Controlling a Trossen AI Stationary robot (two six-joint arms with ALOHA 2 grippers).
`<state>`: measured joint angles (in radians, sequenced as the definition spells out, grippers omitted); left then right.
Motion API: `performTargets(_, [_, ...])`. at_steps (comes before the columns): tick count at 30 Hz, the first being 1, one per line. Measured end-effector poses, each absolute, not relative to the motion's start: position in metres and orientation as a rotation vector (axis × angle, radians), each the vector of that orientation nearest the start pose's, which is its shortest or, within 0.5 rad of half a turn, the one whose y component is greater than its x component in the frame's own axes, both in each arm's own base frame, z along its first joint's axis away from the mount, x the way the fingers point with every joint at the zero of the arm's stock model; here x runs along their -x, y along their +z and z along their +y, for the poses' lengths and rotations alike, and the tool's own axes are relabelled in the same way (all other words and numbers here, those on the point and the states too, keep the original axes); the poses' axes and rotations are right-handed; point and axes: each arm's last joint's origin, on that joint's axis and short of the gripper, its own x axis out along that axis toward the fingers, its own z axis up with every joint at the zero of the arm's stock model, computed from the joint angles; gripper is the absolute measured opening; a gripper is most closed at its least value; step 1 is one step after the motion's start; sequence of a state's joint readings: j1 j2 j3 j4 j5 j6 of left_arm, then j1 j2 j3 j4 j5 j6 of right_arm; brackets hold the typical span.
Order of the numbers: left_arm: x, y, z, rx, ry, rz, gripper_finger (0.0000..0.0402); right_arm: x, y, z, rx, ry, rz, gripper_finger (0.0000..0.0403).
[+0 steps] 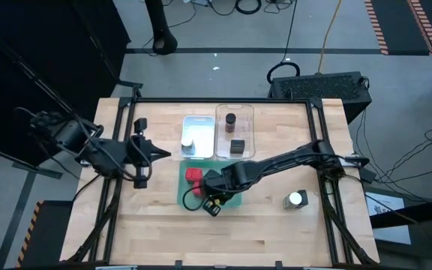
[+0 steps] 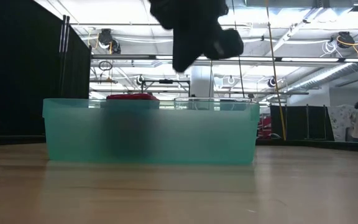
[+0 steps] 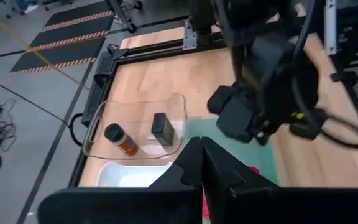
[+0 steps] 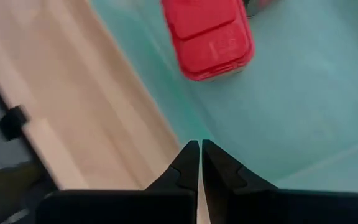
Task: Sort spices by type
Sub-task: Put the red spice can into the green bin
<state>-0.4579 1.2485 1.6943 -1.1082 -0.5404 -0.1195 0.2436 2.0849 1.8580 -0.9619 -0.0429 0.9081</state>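
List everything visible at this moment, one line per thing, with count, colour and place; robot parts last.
green tray: one, translucent green, middle of the table
red tins: two seen, red, in the green tray's left part
clear tray: one, clear, behind the green tray
brown jar: one, dark lid, in the clear tray
dark grey tin: one, in the clear tray, nearer than the jar
white tray: one, white, left of the clear tray
white-lidded jar in tray: one, in the white tray
white-lidded jar on table: one, right of the green tray
left claw: shut, empty, left of the trays
right claw: shut, empty, over the green tray
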Motion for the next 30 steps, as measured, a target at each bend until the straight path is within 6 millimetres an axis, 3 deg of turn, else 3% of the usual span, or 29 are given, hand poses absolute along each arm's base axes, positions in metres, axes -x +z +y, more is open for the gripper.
performTargets(13, [-0.181,0.459,-0.087,-0.213,0.136,0.537,0.0004,-0.44,0.219,0.091,-0.607,-0.461,1.154,0.0])
performTargets(30, [-0.175,0.456,-0.082,-0.242,0.198,0.575,0.0008,-0.459,0.211,0.078,-0.652,-0.433,1.045,0.0])
